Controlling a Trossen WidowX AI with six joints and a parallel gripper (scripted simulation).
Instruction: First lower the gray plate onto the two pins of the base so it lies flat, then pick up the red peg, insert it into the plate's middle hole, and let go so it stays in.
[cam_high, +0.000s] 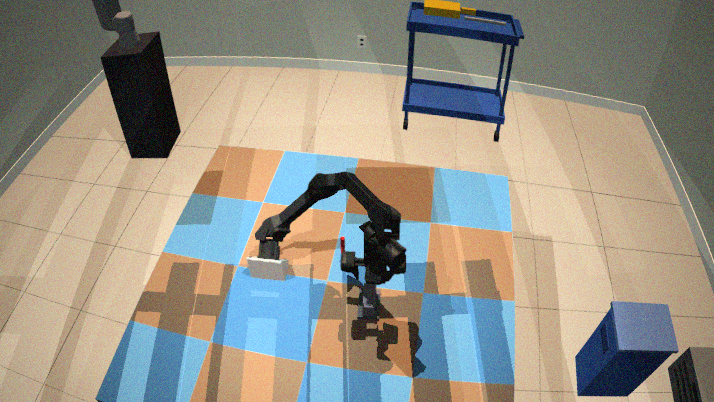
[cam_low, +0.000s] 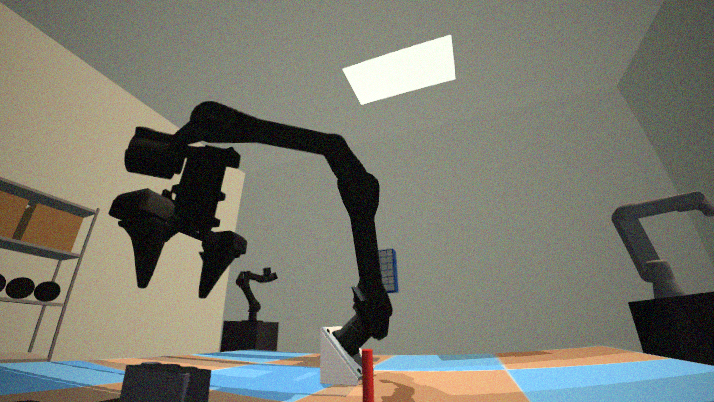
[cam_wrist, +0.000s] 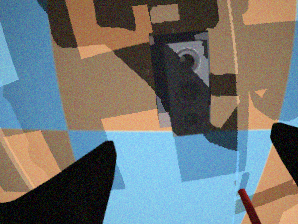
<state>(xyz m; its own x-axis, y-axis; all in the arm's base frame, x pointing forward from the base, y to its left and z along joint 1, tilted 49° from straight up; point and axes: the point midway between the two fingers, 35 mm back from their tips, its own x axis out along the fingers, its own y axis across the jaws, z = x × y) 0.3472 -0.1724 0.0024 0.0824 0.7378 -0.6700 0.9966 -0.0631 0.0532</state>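
The black two-fingered tool (cam_high: 350, 267) (cam_low: 171, 292) (cam_wrist: 196, 140) is hanging released and empty above the dark gray block-like plate-and-base stack (cam_high: 368, 305) (cam_low: 165, 382) (cam_wrist: 189, 107). The slim red cylindrical peg (cam_high: 343, 245) (cam_low: 368, 375) (cam_wrist: 248, 206) is standing beside that stack; off-centre closing could be tipping it, imo.

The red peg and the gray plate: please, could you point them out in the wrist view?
Red peg (cam_wrist: 248, 206): wrist view, on its side.
Gray plate (cam_wrist: 189, 90): wrist view, on its shadowed top face.
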